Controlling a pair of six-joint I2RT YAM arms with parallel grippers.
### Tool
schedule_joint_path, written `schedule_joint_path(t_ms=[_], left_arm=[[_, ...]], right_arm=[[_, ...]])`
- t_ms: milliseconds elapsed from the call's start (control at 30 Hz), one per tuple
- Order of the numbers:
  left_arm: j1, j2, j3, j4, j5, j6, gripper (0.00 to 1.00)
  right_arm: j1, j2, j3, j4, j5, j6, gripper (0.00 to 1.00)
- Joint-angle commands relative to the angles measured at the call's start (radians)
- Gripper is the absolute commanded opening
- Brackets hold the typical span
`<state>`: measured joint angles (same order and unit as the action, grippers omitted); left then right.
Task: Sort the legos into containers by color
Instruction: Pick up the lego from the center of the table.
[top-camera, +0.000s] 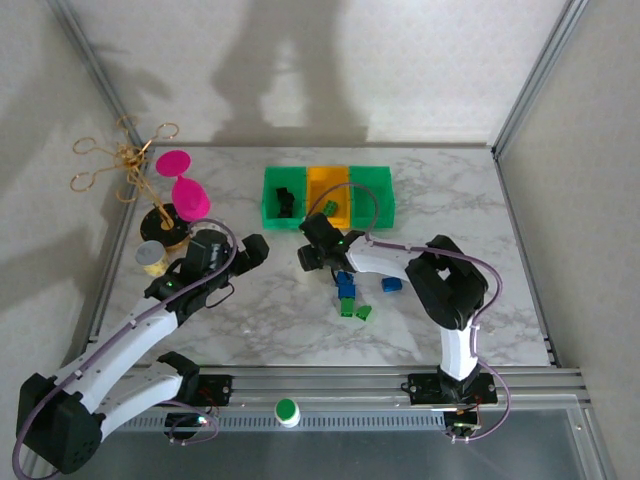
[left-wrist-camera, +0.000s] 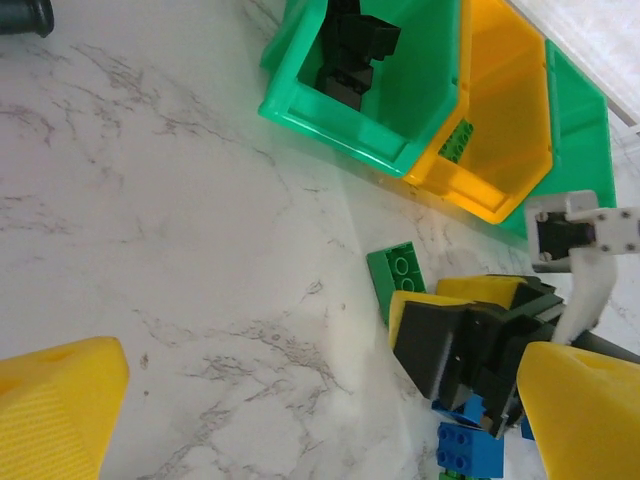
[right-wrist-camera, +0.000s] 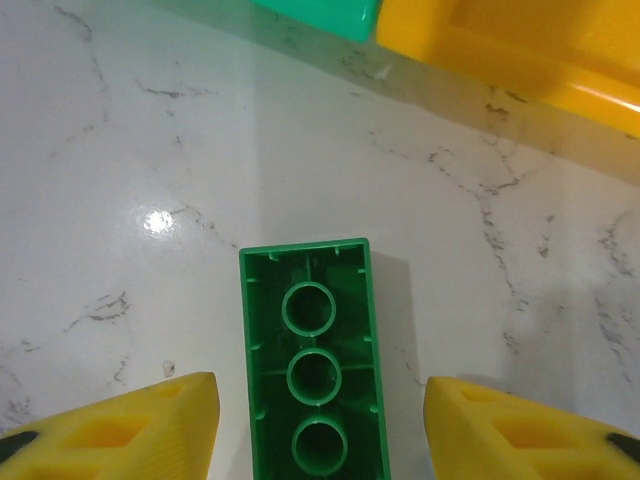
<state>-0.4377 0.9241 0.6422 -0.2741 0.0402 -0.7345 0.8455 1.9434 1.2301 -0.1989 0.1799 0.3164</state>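
1. Green plastic lego brick (right-wrist-camera: 305, 300): it lies underside up on the white marble counter (right-wrist-camera: 120, 150). It sits between the fingers of my right end effector (right-wrist-camera: 317, 420), just in front of the orange-yellow plastic bin (right-wrist-camera: 520, 50).
2. The right end effector stands open, with bare counter showing on each side of the brick, so nothing is gripped. My left end effector (top-camera: 252, 250) gapes wide and carries nothing, near the right one over bare counter.
3. As I read it, the step in hand is the pick of this green brick. It looks bound for the orange-yellow bin, where a green brick (left-wrist-camera: 455, 140) already lies.
4. The next move calls for closing squarely on the brick's long sides. Then I lift it high enough to clear the bin's rim before letting go.
5. Count:
   - There are three bins: two green plastic bins (top-camera: 283, 190) and the orange-yellow one between them.
   - Three green bricks are loose on the counter, counting mine.
   - I count at least two loose blue bricks (top-camera: 346, 285); the clump may hide more.
   - Black bricks (left-wrist-camera: 350, 50) sit in the left green bin, too bunched to number.
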Motion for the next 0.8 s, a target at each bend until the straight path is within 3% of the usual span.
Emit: schedule_joint_path(t_ms=[0,500,767], left_arm=[[-0.006,-0.024,-0.017,-0.027,-0.025,-0.011,1.00],[-0.006,-0.015,-0.028,-0.009,-0.013,-0.016,1.00],[-0.006,-0.001,-0.004,0.008,0.015,-0.016,1.00]], right_arm=[[0.016,0.021,0.030,-0.010,-0.009,-0.026,0.53],[0.016,0.026,0.043,-0.025,0.011,-0.027,0.31],[0.015,-0.070,0.024,-0.040,-0.018,0.013,0.29]])
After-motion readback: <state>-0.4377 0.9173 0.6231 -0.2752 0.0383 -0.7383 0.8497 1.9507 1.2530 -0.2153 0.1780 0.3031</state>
